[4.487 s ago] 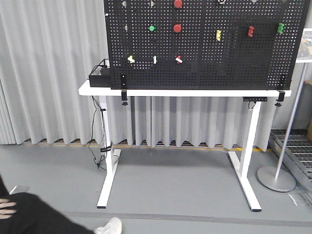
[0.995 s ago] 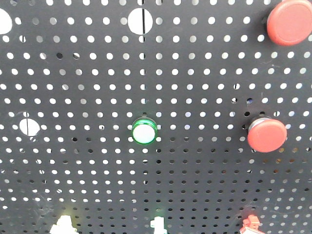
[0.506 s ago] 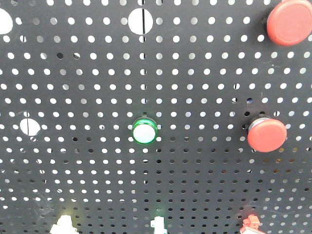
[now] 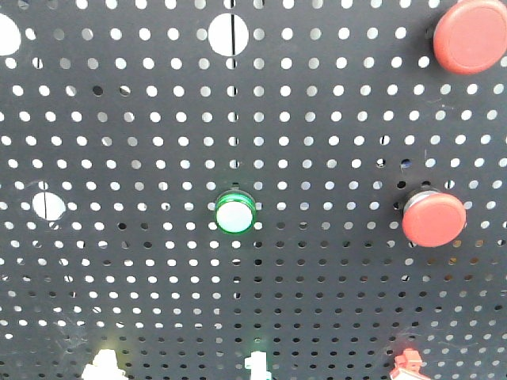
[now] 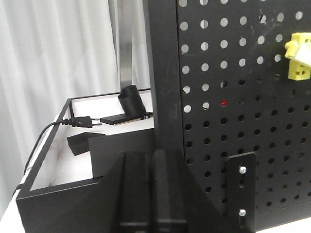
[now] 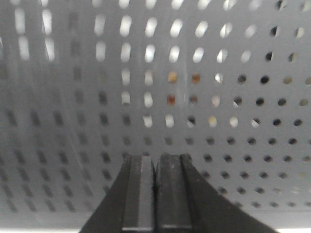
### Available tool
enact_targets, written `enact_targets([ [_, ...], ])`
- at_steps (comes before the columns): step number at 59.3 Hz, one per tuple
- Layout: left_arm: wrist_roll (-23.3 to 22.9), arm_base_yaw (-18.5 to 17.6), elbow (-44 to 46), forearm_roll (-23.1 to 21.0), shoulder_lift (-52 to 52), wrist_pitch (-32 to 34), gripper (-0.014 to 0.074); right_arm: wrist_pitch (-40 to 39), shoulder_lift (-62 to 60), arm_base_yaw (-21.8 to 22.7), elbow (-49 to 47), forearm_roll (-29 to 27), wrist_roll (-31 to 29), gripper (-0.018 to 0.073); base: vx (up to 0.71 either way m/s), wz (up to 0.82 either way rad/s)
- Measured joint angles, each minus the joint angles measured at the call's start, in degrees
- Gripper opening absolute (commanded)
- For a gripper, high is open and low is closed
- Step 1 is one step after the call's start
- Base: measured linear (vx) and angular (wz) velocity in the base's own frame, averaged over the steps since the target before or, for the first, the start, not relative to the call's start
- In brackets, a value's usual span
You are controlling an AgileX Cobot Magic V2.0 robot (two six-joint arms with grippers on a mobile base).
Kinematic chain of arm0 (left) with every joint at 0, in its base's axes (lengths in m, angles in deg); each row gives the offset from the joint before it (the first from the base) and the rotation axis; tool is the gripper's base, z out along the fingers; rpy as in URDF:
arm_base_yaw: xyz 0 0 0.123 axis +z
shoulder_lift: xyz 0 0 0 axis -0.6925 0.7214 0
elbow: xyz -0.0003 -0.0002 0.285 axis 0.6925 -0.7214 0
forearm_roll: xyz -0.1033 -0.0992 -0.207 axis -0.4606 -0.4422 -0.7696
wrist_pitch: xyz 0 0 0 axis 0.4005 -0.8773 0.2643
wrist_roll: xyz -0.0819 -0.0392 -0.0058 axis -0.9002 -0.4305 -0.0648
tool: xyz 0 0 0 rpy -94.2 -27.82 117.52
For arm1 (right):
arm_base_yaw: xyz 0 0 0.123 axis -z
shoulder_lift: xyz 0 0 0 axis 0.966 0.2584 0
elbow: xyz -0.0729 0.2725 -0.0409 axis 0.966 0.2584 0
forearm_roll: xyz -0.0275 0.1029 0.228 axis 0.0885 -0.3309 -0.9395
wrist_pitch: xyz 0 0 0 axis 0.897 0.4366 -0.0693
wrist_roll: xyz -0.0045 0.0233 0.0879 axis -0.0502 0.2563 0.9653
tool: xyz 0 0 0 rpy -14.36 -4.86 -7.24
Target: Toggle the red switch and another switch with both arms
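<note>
The red switch sits at the bottom edge of the front view, cut off by the frame, below the lower round red button on the pegboard. The left tool is pinched together on nothing, by the pegboard's left edge near a yellow switch (partly cropped). The right tool is likewise pressed together, facing blurred perforations.

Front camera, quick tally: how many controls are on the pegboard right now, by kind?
Large red round buttons: 2
Green-ringed button: 1
Small switches at the bottom edge: 3 (pale switch, white switch, red switch)
Total: 6
</note>
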Motion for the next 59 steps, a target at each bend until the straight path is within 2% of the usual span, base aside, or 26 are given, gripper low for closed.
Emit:
enact_targets([
  [11, 0.00, 0.00, 0.00, 0.00, 0.00, 0.00, 0.0003, -0.68, 0.00, 0.00, 0.00, -1.22, 0.12, -0.0006, 0.00, 0.00],
  [23, -0.32, 0.00, 0.00, -0.16, 0.00, 0.00, 0.0003, -5.93, 0.00, 0.00, -0.24, -1.22, 0.31, -0.0006, 0.00, 0.00],
  [29, -1.52, 0.00, 0.74, -0.16, 0.00, -0.64, 0.0003, -4.36, 0.00, 0.00, -3.83, -1.22, 0.42, -0.0006, 0.00, 0.00],
  [38, -1.48, 0.00, 8.23, -0.16, 0.63, -4.91, 0.0003, -0.58, 0.38, 0.00, -14.17, -1.22, -0.47, -0.0006, 0.00, 0.00],
  [44, -1.48, 0.00, 14.90, -0.16, 5.48, -7.13, 0.0003, 2.84, 3.43, 0.00, -21.33, -1.22, -1.91, -0.0006, 0.00, 0.00],
  [59, -1.48, 0.00, 25.83, -0.16, 21.25, -9.30, 0.0003, 5.87, 9.90, 0.00, -26.63, -1.22, -2.05, -0.0006, 0.00, 0.00],
])
